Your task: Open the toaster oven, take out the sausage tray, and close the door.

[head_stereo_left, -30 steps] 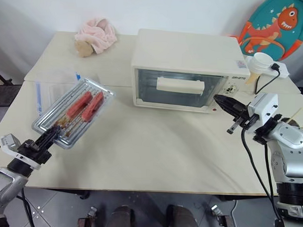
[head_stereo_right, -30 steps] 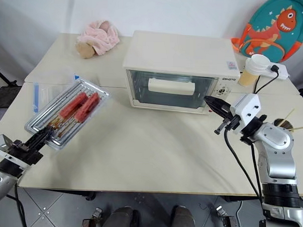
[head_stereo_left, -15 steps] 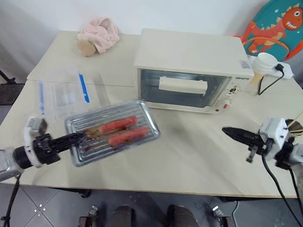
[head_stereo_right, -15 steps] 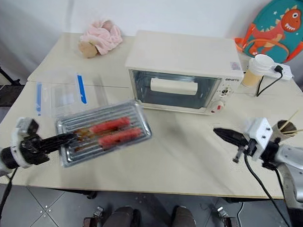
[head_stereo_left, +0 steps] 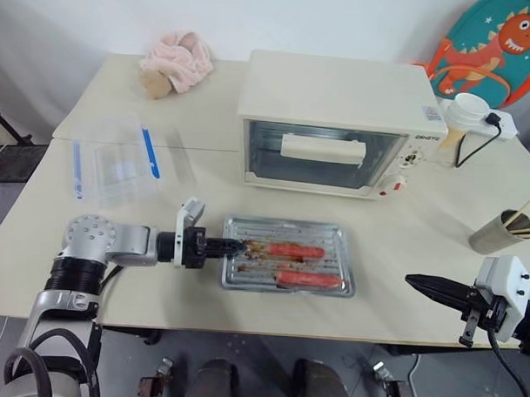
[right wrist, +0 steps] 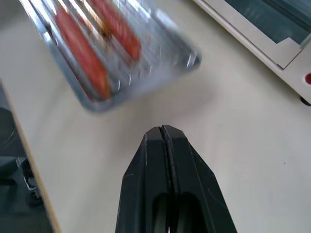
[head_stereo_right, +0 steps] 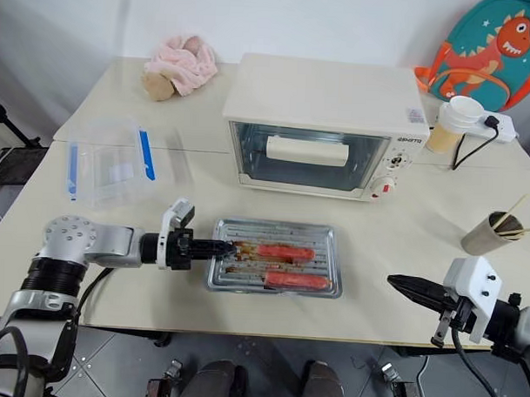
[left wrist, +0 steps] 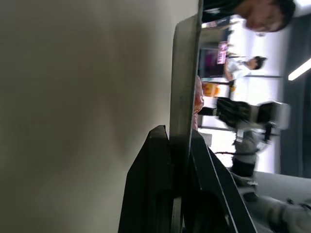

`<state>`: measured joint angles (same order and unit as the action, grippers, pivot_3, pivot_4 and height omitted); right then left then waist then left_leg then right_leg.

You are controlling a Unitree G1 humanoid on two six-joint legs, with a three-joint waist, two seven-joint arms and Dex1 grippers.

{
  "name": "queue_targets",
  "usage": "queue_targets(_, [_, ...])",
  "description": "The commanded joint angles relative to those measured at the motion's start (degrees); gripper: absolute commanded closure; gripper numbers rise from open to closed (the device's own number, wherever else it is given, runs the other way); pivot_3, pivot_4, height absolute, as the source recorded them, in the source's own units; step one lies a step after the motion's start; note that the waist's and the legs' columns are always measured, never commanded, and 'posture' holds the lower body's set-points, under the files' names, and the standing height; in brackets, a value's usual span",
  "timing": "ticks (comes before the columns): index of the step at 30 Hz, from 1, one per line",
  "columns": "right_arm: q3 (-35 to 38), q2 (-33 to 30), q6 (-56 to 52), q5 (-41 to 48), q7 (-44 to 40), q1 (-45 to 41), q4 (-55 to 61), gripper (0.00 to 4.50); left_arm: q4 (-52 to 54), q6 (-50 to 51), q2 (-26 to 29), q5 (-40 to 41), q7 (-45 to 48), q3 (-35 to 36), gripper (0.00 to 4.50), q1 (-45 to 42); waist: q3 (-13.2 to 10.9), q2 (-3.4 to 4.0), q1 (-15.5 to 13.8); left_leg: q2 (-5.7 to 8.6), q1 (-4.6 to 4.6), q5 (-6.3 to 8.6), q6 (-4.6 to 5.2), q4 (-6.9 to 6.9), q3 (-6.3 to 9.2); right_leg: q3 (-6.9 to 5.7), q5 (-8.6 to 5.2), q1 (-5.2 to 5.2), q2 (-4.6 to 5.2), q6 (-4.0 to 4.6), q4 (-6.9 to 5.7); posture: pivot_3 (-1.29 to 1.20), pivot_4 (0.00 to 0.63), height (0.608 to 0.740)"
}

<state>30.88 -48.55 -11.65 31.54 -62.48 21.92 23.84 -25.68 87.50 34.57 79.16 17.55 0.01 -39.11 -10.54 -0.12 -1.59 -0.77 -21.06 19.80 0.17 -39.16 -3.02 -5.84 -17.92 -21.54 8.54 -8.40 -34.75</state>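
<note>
Left jaws pinching ridged silver sausage tray [head_stereo_left: 288, 267]

Bright, even light and soft shadows; the sausage tray [right wrist: 112, 53] looks motion-blurred.

The left tool [left wrist: 179, 145] pinches the sausage tray's [left wrist: 186, 73] thin metal edge, a reddish sausage [left wrist: 198, 99] just beyond the rim.

No text can be read; small dark lettering on the toaster oven [head_stereo_left: 337, 123] stays illegible
</note>
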Motion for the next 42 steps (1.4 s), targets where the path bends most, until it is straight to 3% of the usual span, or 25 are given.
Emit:
queue_targets(1, [3.4, 0.9, -1.0, 1.6, 0.6, 1.7, 3.1, 4.47, -1.8, -0.8, -2.5, -5.9, 2.4, 0.2, 4.50, -1.4, 0.0, 0.02, -0.1, 0.00, -0.01, -0.02, 0.02, 0.00, 0.00, 0.01, 0.00, 0.00, 0.00, 0.00, 0.01, 0.00, 0.150, 0.740])
queue_targets(7, [5.5, 2.0, -2.5, 2.5, 0.8, 5.7, 6.4, 4.47, -2.2, 0.3, -6.5, -12.2, 5.8, 2.3, 4.50, -2.9, 0.1, 0.09, -1.6, 0.09, 0.04, -0.13, 0.07, -0.06, 0.02, 0.05, 0.00, 0.09, 0.08, 0.00, 0.00, 0.00, 0.150, 0.740])
queue_targets(17, [4.9, 2.4, -3.3, 2.6, 0.9, 6.6, 7.9, 4.50, 4.6, 1.4, -7.2, -18.1, 9.0, 5.5, 1.53, -1.8, 0.0, 0.04, -1.2, 0.06, -0.04, -0.14, 0.06, -0.04, 0.06, 0.00, 0.02, 0.03, 0.07, -0.01, -0.01, 0.00, 0.150, 0.740])
queue_targets(22, [3.2, 1.4, -3.3, 2.5, -0.2, 4.4, 6.5, 4.50, 10.4, -2.2, 0.4, -19.8, 14.4, 9.4, 0.10, 1.1, 0.0, -0.01, -0.2, 0.00, -0.02, -0.14, 0.03, -0.03, 0.05, 0.01, 0.02, 0.01, 0.02, -0.01, -0.03, 0.00, 0.150, 0.740])
queue_targets(24, [2.2, 1.1, -3.2, 2.4, -0.8, 3.1, 5.8, 4.50, 16.4, -8.4, 6.4, -22.5, 22.3, 7.1, 0.04, 5.7, 0.0, -0.01, 0.6, -0.03, 0.01, -0.14, 0.00, 0.02, 0.07, 0.00, 0.01, -0.01, 0.01, 0.00, -0.08, 0.00, 0.150, 0.740])
queue_targets(27, [0.8, 0.9, -2.7, 2.3, -1.3, 0.6, 4.7, 4.50, 24.1, -25.3, 14.6, -29.0, 38.3, 5.2, 0.04, 15.0, 0.0, 0.04, 1.0, -0.09, 0.02, -0.10, -0.08, 0.09, 0.00, 0.06, 0.00, -0.10, -0.01, 0.03, 0.01, 0.00, 0.150, 0.740])
queue_targets(30, [-0.1, 1.8, -3.0, 4.0, -1.8, -1.1, 4.1, 4.50, 23.9, -43.4, 16.4, -34.8, 47.1, 10.0, 0.04, 22.1, 0.0, 0.05, 0.5, -0.06, -0.03, -0.09, -0.07, 0.11, -0.02, 0.04, -0.01, -0.07, 0.01, 0.04, 0.17, 0.00, 0.150, 0.740])
queue_targets(33, [-1.4, 0.6, -6.1, 8.3, -4.7, -3.0, 3.2, 4.50, 24.8, -62.6, 14.8, -40.1, 53.0, 16.0, 0.04, 29.5, 0.0, 0.05, 0.0, -0.09, -0.08, -0.08, -0.06, 0.10, 0.02, -0.02, -0.01, -0.06, 0.03, 0.10, 0.31, 0.00, 0.150, 0.740])
queue_targets(36, [-3.0, 1.8, -0.9, 7.6, -7.8, -6.6, 1.3, 3.95, 25.1, -72.4, 13.5, -44.6, 51.2, 20.5, 0.00, 35.2, 0.0, 0.06, 0.0, -0.13, -0.12, -0.03, 0.03, 0.09, 0.16, -0.03, 0.00, -0.05, 0.09, 0.10, 0.33, 0.00, 0.150, 0.740])
queue_targets(42, [-5.5, 2.5, 13.8, 1.1, -15.3, -10.4, -6.8, 1.94, 25.6, -83.3, 12.5, -49.1, 49.8, 25.9, 0.00, 43.2, 0.0, 0.05, 0.1, -0.11, -0.09, 0.14, 0.23, 0.09, 0.08, -0.10, 0.08, -0.04, 0.09, 0.02, 0.34, 0.00, 0.150, 0.740])
